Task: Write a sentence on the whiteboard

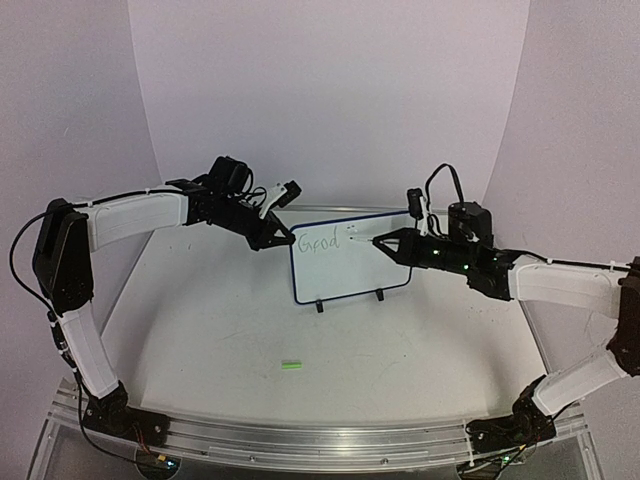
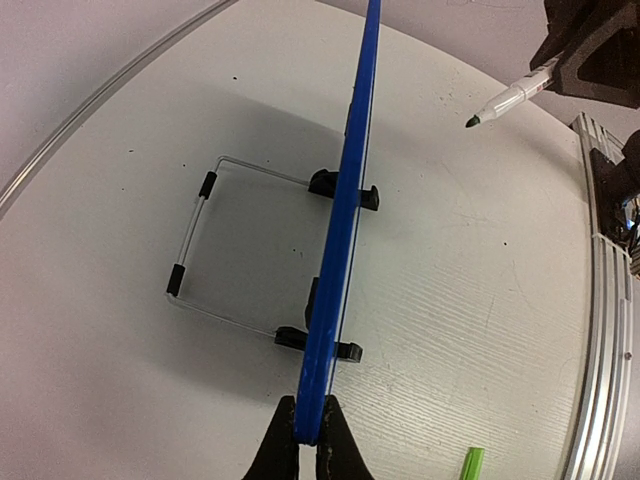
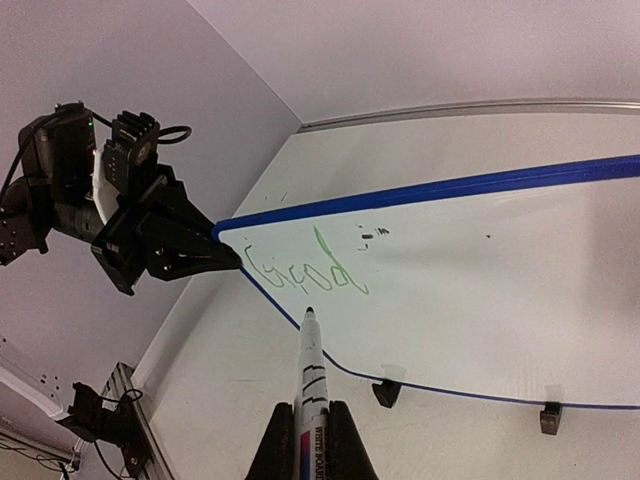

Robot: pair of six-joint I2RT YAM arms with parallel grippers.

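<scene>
In the closed left end effector [image 2: 308, 425] stands the small blue-rimmed white whiteboard [image 2: 345, 220]; the right end effector [image 3: 310, 425] grips a green-tipped white marker pen [image 3: 309, 375] near the green handwritten sentence [image 3: 310, 268], only "Good". Hard strokes could twist the whiteboard loose.

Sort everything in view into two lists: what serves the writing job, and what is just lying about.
In use: whiteboard, clamped at its edge by the left gripper; marker in the right gripper; the green word "Good" written so far.
Lying about: small green piece on the table, probably the marker's cap.
</scene>
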